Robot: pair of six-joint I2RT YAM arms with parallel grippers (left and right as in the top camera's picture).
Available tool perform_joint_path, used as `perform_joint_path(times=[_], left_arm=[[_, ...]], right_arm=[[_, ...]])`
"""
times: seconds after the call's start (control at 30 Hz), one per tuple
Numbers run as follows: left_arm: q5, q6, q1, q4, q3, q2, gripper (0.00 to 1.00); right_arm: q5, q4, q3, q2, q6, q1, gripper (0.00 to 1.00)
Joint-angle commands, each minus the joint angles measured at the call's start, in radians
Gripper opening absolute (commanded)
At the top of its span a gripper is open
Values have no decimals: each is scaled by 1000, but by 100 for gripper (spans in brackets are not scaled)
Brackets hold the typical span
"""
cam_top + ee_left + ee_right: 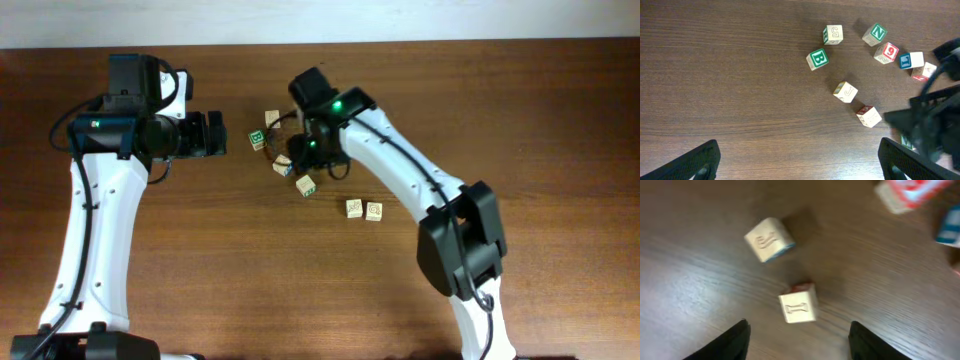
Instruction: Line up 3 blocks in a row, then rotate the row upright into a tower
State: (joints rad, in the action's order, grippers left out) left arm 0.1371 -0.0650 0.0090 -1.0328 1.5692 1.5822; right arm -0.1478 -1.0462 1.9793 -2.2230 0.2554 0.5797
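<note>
The right hand (800, 344) hangs low over the surface (560, 120) with its jaws parted and nothing between them. A pale block (798, 307) sits just ahead of the fingertips, roughly centred on the gap, its faint letter unclear and a red edge showing on its far side. It lies a little askew to the jaws, so I judge the main risk to be a bad closing: a finger could meet a corner first and skid the block over the smooth wood, or land on top of it if the hand drops short. A pinch too high might tip the block onto another face instead of turning it flat. Farther ahead and off to one side lies a second pale block (769, 239) with a bluish side, near enough that a wide swing of the wrist could knock it. Beyond, toward the other side, a red block (910, 192) and a blue block (950, 225) sit blurred at the edge of the view, where turning fingers might brush them. The left hand (800, 165) is spread wide and empty, well off from the cluster, with a third pale block (833, 34) in green print far ahead of it. Trouble there would come only if both arms reached in together. The surface is dark brown wood grain with a slight sheen. Of the room only a pale strip (400, 20) shows past the far edge, and I cannot tell what it is.
</note>
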Motion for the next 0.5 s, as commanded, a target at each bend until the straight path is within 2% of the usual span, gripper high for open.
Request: perform_joint_path(times=[0.0, 0.13, 0.2, 0.3, 0.37, 0.47], left_arm=[[-7, -6, 0, -2, 21, 7, 99], [-7, -6, 0, -2, 21, 7, 99], [-7, -6, 0, -2, 21, 7, 99], [-7, -6, 0, -2, 21, 7, 99], [-7, -6, 0, -2, 21, 7, 99], [-7, -6, 0, -2, 21, 7, 99]], right_arm=[[19, -2, 5, -93, -158, 31, 64], [42, -7, 4, -142, -174, 31, 62], [63, -3, 3, -142, -182, 30, 58], [66, -6, 3, -142, -188, 30, 45], [47, -19, 3, -142, -172, 31, 41], [48, -69, 3, -142, -36, 31, 27]])
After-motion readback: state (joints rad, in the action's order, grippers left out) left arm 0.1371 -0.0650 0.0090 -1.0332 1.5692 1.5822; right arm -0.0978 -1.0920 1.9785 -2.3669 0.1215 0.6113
